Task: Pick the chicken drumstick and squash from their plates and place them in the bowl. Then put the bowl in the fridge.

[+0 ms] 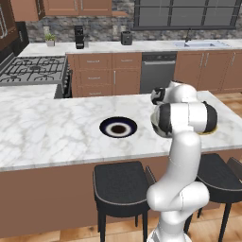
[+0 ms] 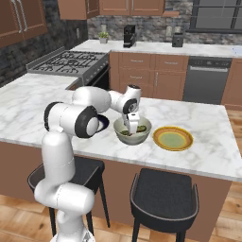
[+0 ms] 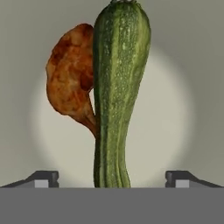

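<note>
I see long green ribbed squash (image 3: 114, 92) touching lumpy red-brown drumstick (image 3: 72, 81) in glossy beige bowl (image 3: 183, 109), frame centre. Gripper (image 3: 112, 178) jaws wide apart, holding nothing. Right base cam adds yellow plate (image 2: 173, 138).

in the left base view the robot's own white arm (image 1: 182, 142) covers the pale grey-beige glossy bowl and nearly all of the yellow-orange round plate (image 1: 206, 133), of which a thin sliver shows at the elbow. in the right base view the arm hides most of the black plate with the white ring (image 2: 102, 124), and what lies in the bowl (image 2: 133, 131) is too small to tell. in the hand view the long green striped squash (image 3: 117, 94) covers part of the reddish-brown lumpy chicken drumstick (image 3: 72, 76); the squash's top tip is cut off by the edge.
</note>
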Available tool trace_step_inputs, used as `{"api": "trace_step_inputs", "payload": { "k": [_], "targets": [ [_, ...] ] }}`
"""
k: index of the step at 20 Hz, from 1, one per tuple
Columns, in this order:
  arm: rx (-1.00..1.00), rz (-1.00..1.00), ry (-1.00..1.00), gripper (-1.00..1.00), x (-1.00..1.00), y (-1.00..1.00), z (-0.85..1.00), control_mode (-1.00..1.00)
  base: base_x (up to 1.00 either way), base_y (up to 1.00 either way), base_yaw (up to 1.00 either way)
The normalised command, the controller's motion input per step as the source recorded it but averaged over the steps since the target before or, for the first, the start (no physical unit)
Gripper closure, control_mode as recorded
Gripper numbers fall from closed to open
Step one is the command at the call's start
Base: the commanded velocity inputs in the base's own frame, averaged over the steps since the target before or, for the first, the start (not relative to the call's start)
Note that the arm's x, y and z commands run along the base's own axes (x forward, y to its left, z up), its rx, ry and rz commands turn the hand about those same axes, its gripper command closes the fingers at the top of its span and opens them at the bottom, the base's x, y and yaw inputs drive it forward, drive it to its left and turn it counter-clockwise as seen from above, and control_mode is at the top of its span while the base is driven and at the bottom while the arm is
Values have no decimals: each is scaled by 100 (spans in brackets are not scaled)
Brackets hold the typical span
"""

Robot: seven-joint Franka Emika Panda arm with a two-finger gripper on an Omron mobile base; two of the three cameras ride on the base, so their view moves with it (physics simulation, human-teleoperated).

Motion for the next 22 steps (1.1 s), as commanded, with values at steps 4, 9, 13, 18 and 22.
{"api": "trace_step_inputs", "payload": {
  "k": [4, 9, 13, 18, 22],
  "targets": [
    [0, -2, 0, -100, -7, 0, 42, -100, 0, 0, 0],
    [0, 0, 0, -100, -20, -12, 51, -100, 0, 0, 0],
    [-1, 0, 0, -100, -33, -44, 38, -100, 0, 0, 0],
    [0, -4, 0, -100, -37, -51, 10, -100, 0, 0, 0],
    [0, -13, 0, -100, -43, -22, -13, -100, 0, 0, 0]
  ]
}}
